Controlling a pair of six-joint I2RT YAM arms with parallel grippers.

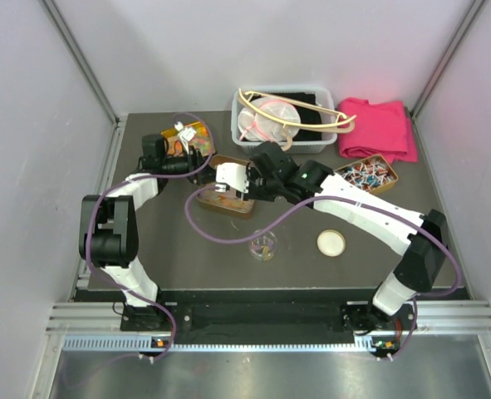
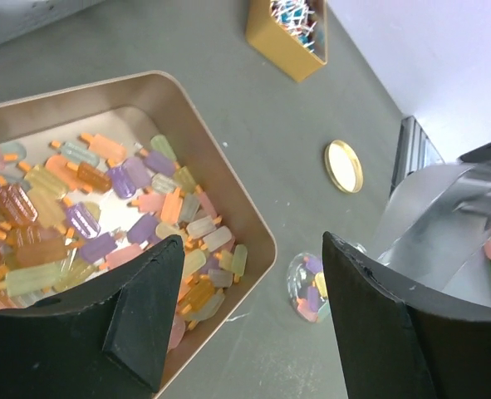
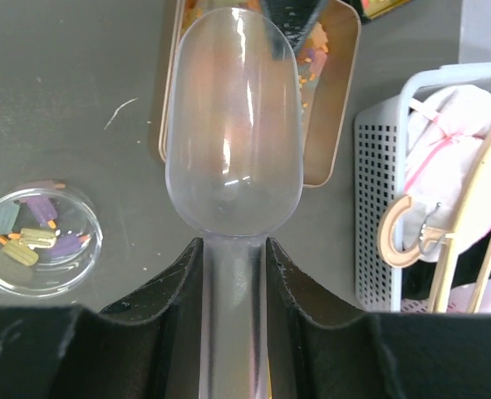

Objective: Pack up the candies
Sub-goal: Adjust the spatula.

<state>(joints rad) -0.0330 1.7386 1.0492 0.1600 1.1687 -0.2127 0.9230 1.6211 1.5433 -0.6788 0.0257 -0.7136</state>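
Candies lay heaped in the gold tray, a few already in the clear dish nearby; right fingers pinched the scoop by its handle, bowl above the tray, likely to pass it to the left gripper; left fingers hung spread well above the tray, holding nothing, perhaps to take the scoop; open desk ran toward the dish, basket close beside the tray.

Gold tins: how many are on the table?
3. The candy tin sits mid-table under the scoop; the wrapped-sweets tin sits right, near the pink cloth; a third tin, partly hidden by the left arm, sits back left.
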